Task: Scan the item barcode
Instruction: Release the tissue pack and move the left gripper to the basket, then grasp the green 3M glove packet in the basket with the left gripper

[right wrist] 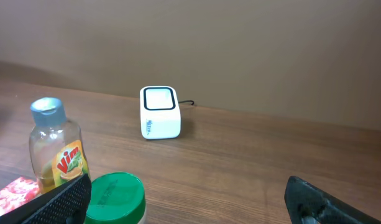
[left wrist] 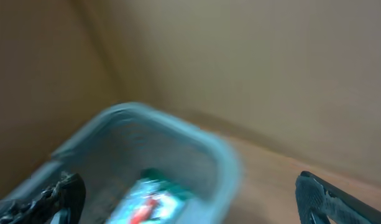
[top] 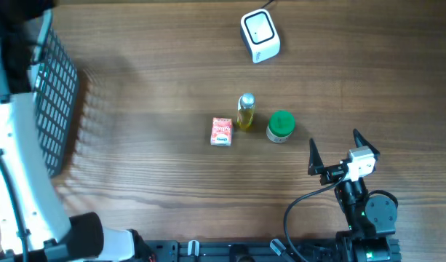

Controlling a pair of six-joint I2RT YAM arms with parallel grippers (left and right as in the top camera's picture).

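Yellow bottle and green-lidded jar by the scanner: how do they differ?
The yellow bottle is tall and slim; the green-lidded jar is squat and wide. The bottle has a small grey cap, the jar a broad green lid. The bottle's body is clear, showing yellow liquid; the jar's is barely visible. Both stand upright, side by side but apart.

dark mesh basket at the left end of the wooden table
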